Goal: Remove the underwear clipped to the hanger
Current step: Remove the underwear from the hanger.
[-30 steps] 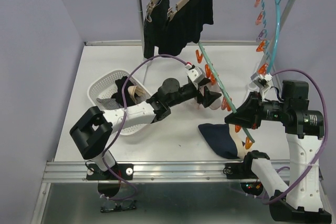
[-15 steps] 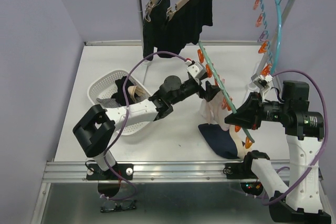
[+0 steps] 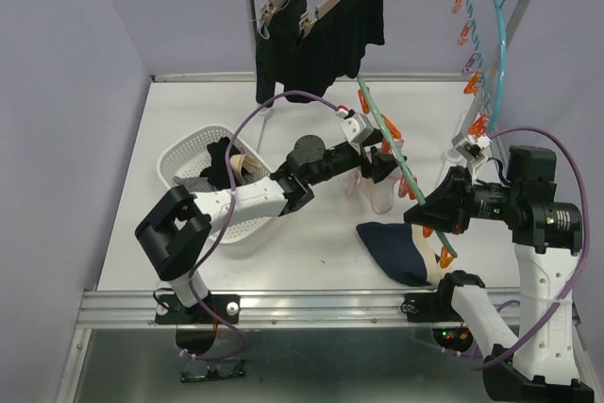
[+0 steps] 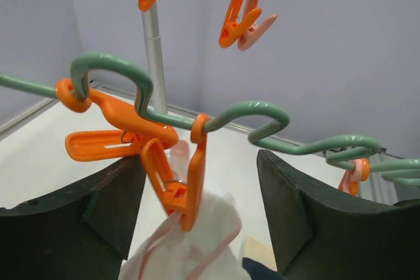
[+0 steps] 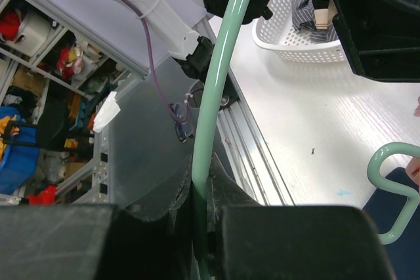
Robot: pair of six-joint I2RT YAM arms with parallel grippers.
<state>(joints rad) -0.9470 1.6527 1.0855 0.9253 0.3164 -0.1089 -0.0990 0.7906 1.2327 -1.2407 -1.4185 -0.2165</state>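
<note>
The right gripper (image 5: pixel 200 208) clamps the green hanger (image 5: pixel 220 63) steady while the left gripper (image 4: pixel 200 191), fingers wide, straddles the orange clip (image 4: pixel 178 185) pinching the white-pink underwear (image 4: pixel 190 257) above the table (image 3: pixel 283 261), right of centre, so the next move looks like a squeeze on that clip to free the cloth.

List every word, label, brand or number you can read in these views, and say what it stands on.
No text is legible in any view.
left arm's white tag: too small to read.
right arm's white tag: too small to read.
shelf clutter behind the table, right wrist view: blurred, nothing readable.
</note>
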